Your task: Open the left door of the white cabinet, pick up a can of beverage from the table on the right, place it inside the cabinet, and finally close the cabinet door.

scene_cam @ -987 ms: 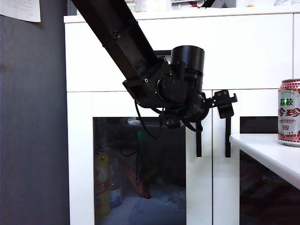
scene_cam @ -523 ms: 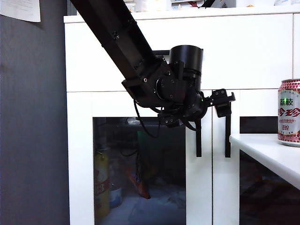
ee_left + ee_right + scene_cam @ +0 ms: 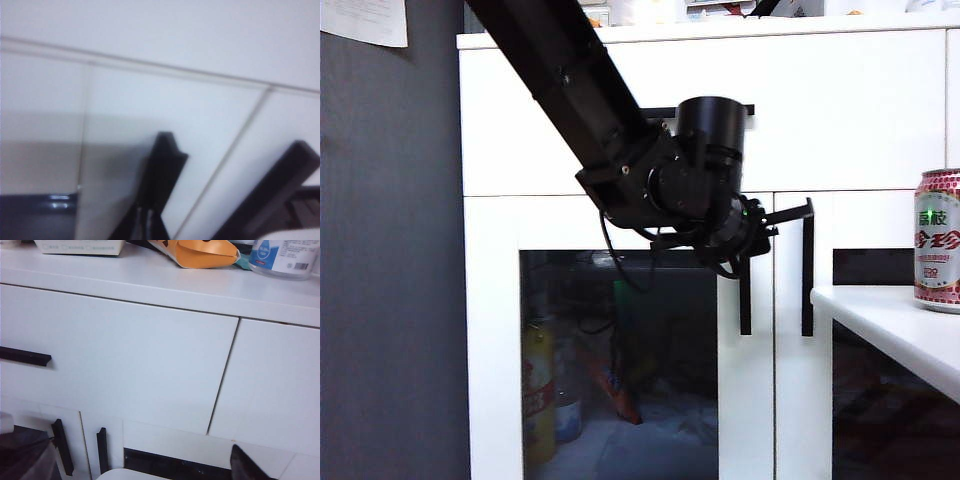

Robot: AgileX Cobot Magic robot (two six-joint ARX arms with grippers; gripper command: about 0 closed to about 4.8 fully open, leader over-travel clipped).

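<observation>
My left arm [image 3: 582,88] is a matte black boxy beam dotted with small screws, ending in a fat black cylinder [image 3: 710,130]; thin black cables loop underneath, with perhaps a green light.

The exterior view looks level and close at the white cabinet [image 3: 620,140], the left arm filling its middle. The left wrist view sits blurred, right up against the left door [image 3: 150,115] by two black handles. The right wrist view looks from farther back, sharing the drawer front and both handles.
</observation>
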